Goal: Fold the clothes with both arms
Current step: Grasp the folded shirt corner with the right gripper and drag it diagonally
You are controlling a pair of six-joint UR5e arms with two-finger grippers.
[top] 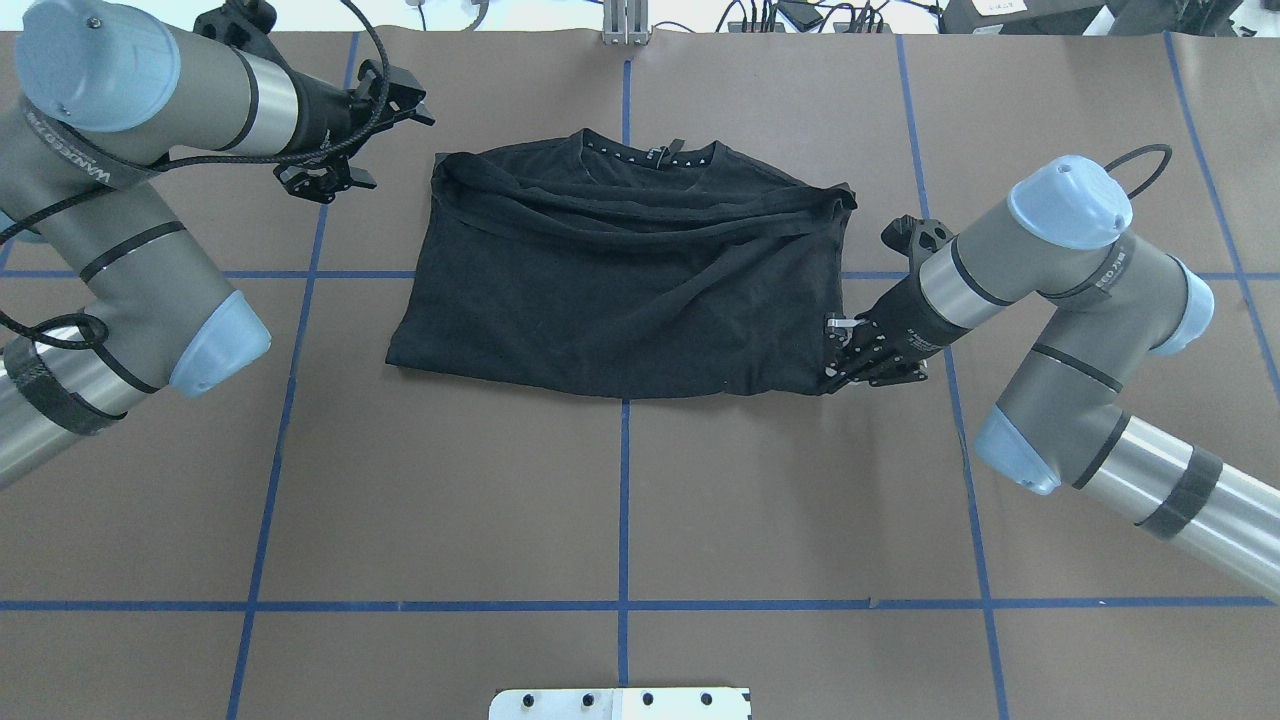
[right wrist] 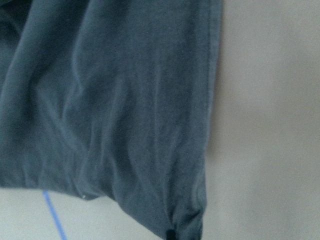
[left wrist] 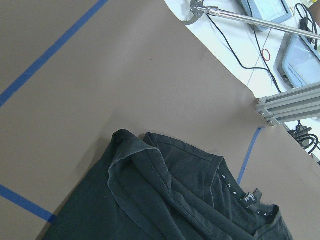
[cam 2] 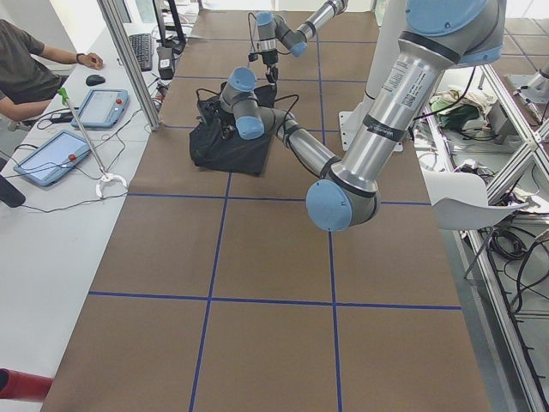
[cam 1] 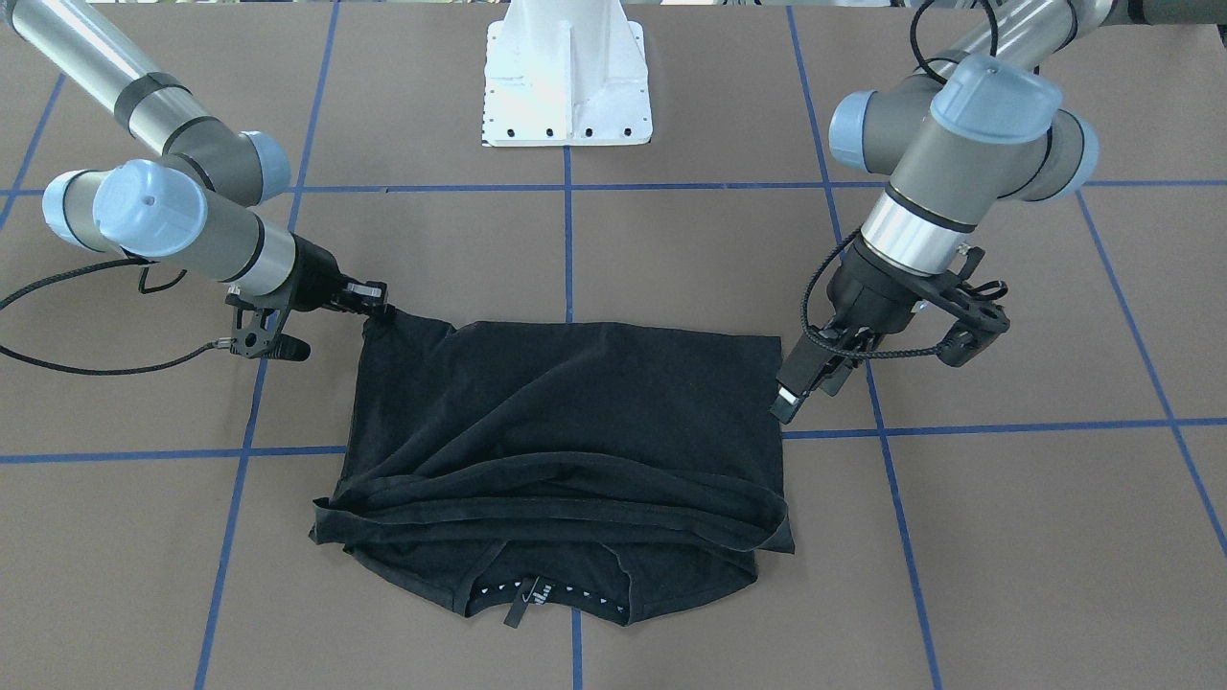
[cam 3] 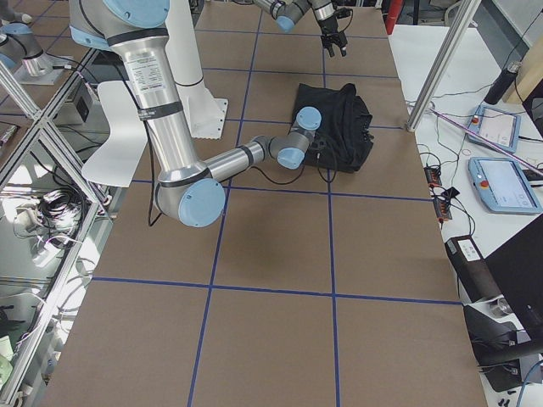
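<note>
A brown worktop [cam 1: 1007, 537] crossed by blue tape lines [cam 1: 567, 240] fills the scene, with the robot's white pedestal base [cam 1: 567, 86] bolted at its edge. Straight out from that base, toward the operators' side, lies the black T-shirt [cam 1: 575, 412], folded over itself into a rough rectangle with loose creases. Its collar [cam 1: 546, 589], which shows a row of small white marks and a label, is on the side farthest from the base. Hemmed edges bunch in a ridge just base-side of the collar.

The right arm [cam 1: 192, 225] reaches low over the worktop. The right pincer [cam 1: 379, 305] is clenched on the shirt corner nearest the base on the robot's right. That corner is drawn out into a small peak toward the fingers. The right wrist view shows the same hemmed corner close up, with dark cloth filling most of the view.

The left arm [cam 1: 944, 153] is bent down on the base's other side. The left pincer [cam 1: 808, 393] is released, its fingers apart with nothing between them, and it hangs clear of the cloth. In the overhead view it sits off the shirt's collar-side corner on the robot's left, and its wrist camera looks down on that corner from well above.
</note>
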